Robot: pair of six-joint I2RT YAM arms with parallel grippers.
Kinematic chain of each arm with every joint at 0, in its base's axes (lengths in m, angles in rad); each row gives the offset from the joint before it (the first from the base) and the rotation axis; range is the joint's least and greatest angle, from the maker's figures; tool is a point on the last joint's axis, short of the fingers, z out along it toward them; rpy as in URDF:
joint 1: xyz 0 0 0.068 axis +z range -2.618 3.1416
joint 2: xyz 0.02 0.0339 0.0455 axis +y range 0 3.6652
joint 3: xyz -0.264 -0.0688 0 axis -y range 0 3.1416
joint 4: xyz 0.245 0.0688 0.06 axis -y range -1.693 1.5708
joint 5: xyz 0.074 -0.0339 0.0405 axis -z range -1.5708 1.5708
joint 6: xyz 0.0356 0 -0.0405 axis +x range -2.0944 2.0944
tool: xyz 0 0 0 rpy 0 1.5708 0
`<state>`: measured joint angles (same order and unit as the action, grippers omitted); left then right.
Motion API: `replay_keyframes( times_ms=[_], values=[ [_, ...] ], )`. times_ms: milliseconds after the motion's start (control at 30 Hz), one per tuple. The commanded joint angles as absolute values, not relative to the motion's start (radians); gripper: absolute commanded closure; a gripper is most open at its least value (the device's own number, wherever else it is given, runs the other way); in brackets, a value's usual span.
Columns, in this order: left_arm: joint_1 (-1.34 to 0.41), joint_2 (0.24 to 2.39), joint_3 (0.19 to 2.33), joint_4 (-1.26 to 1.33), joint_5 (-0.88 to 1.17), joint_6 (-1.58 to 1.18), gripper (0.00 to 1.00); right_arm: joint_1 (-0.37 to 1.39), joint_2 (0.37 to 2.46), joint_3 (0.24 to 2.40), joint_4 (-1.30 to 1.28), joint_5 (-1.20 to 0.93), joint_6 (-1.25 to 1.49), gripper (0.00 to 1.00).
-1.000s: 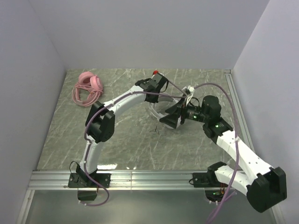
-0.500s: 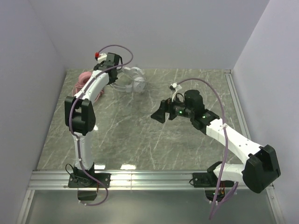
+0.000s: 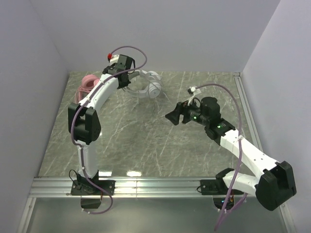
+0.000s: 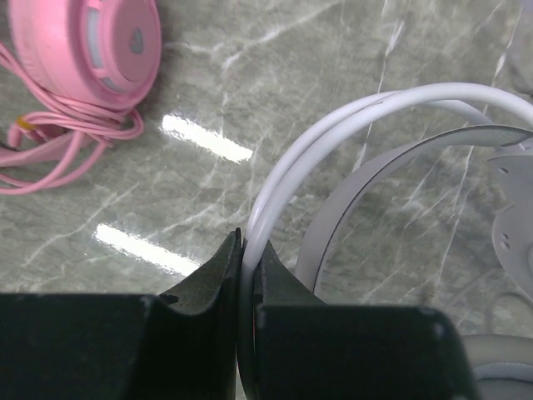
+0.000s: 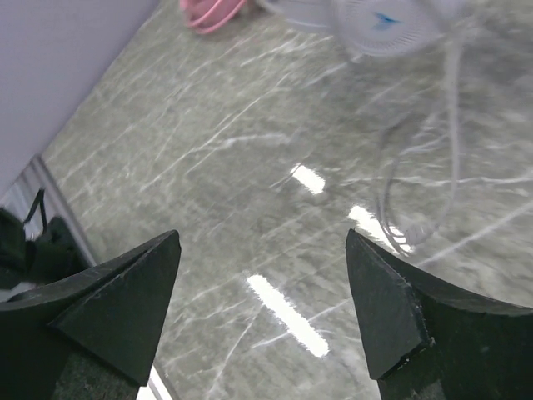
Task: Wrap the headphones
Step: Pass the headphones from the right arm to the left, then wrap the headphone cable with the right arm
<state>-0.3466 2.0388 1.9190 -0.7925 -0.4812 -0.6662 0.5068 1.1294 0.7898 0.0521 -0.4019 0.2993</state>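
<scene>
My left gripper (image 3: 129, 79) is at the far left of the table, shut on the thin white headband wire of the white headphones (image 3: 149, 86), which hang just to its right. In the left wrist view the two black fingers (image 4: 218, 271) pinch that white wire (image 4: 287, 171), with the grey inner band (image 4: 391, 162) beside it. The pink headphones (image 3: 89, 81) lie with their coiled pink cable (image 4: 62, 142) at the far left corner, partly behind my left arm. My right gripper (image 3: 173, 116) hovers open over mid-table, nothing between its fingertips (image 5: 150, 275). A blurred white earcup (image 5: 385, 18) and thin cable (image 5: 454, 108) show beyond it.
Grey walls close the marble table (image 3: 146, 145) on the left, back and right. A metal rail (image 3: 155, 184) runs along the near edge, by both arm bases. The left arm's purple hose (image 3: 136, 51) arcs above its wrist.
My left arm swung from mid-table to the far left, carrying the white headphones. My right gripper, earlier close to them, now stands apart and has drawn slightly left.
</scene>
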Motion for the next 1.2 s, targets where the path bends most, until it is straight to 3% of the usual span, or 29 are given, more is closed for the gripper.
replay_keyframes(
  times_ms=[0,233,567,867,1067,1167],
  values=[
    [-0.339,1.911,1.941,-0.742,-0.451,-0.695,1.00,0.431,1.086,0.765,0.146,-0.428,0.330,0.14],
    [-0.351,1.855,1.908,-0.745,-0.416,-0.687,1.00,0.370,1.153,0.810,0.127,-0.425,0.282,0.15],
    [-0.374,1.790,1.856,-0.744,-0.380,-0.681,1.00,0.371,1.264,0.816,0.316,-0.410,0.276,0.16],
    [-0.376,1.763,1.858,-0.756,-0.354,-0.675,1.00,0.431,1.431,0.945,0.296,-0.341,0.203,0.18],
    [-0.379,1.740,1.855,-0.770,-0.348,-0.669,1.00,0.440,1.523,1.005,0.328,-0.296,0.216,0.22],
    [-0.379,1.733,1.853,-0.773,-0.344,-0.667,1.00,0.443,1.563,1.035,0.331,-0.243,0.230,0.29]
  ],
)
